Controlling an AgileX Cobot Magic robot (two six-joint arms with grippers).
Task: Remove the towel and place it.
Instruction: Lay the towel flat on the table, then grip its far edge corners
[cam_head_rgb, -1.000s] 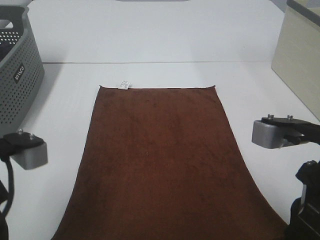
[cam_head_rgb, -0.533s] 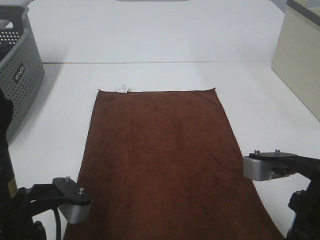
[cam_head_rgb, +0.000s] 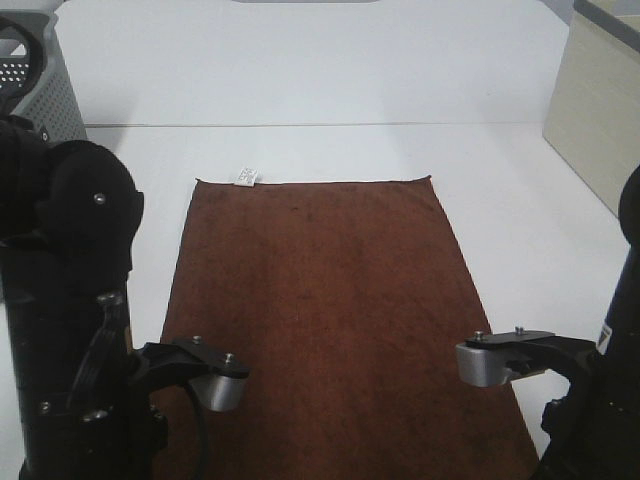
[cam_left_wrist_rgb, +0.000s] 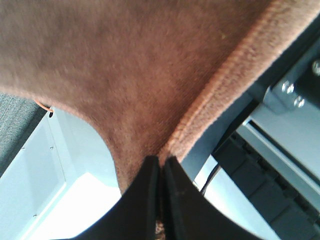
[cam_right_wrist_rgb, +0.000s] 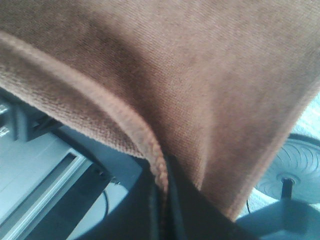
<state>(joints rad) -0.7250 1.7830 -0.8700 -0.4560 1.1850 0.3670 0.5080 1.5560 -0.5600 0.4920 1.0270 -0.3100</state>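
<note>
In the left wrist view the left fingers (cam_left_wrist_rgb: 150, 172) are seen pressed together, with the hemmed edge of the towel (cam_left_wrist_rgb: 125, 65) clamped between their tips. In the right wrist view the right fingers (cam_right_wrist_rgb: 175, 200) are likewise clenched, and a fold of the same brown cloth, hem included, is pinched between them. Pale metal framing and a patch of grey floor are glimpsed behind the cloth in both views.

In the exterior high view the fingers themselves are hidden below the bottom edge of the frame. The left arm (cam_head_rgb: 60, 300) is seen at the lower left and the right arm (cam_head_rgb: 610, 400) at the lower right. A silver camera housing is carried over each near side of the towel (cam_head_rgb: 320, 300).

The towel is spread flat on the white tabletop (cam_head_rgb: 300, 90), running from the bottom of the frame up to its centre. A small white tag (cam_head_rgb: 246, 177) is found at its far left corner. Beyond, a grey perforated basket (cam_head_rgb: 40, 90) is partly shown at the upper left. A beige box (cam_head_rgb: 600, 110) is placed at the upper right.
</note>
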